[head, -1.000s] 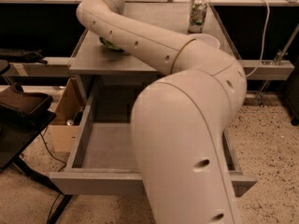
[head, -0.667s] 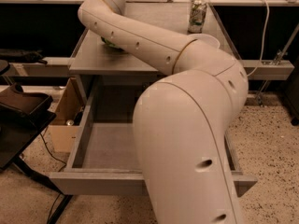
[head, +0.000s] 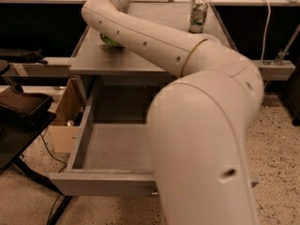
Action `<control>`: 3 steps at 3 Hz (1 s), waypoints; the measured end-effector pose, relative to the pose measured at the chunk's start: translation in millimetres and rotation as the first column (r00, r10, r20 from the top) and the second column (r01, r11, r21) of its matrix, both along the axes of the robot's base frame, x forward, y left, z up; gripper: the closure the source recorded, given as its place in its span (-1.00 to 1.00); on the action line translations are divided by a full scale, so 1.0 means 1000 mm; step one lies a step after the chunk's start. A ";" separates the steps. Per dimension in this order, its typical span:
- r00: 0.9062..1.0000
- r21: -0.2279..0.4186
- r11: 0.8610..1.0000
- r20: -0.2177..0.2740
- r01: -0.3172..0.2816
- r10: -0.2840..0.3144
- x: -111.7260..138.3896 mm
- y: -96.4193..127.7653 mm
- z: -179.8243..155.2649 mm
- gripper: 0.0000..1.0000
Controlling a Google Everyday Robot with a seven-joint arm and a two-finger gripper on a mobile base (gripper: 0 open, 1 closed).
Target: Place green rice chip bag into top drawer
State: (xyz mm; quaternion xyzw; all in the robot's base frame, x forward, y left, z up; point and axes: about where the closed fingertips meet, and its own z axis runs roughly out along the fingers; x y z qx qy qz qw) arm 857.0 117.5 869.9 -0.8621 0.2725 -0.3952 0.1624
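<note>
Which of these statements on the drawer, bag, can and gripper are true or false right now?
1. The wide grey wooden top drawer is pulled open. True.
2. The small bright-green glossy rice chip bag lies inside it. False: it sits on the grey tabletop, partly behind the white arm.
3. The slim green-and-white can stands upright on the tabletop. True.
4. The gripper hangs over the drawer. False: it is hidden behind the arm, by the bag.

Speckled flr [head: 281,144], grey tbl [head: 89,60], cardbd box [head: 61,136]

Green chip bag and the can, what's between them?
Camera view: only the robot's white arm, over grey tabletop. The gripper is hidden behind it, near the green bag.
</note>
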 end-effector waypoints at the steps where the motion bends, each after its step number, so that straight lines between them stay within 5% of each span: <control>1: 0.995 0.143 0.990 0.097 0.017 -0.031 -0.028 -0.031 0.049 1.00; 2: 0.974 0.295 0.956 0.222 -0.013 -0.055 -0.087 -0.063 0.120 1.00; 3: 0.960 0.462 0.883 0.274 -0.077 -0.060 -0.177 -0.071 0.174 1.00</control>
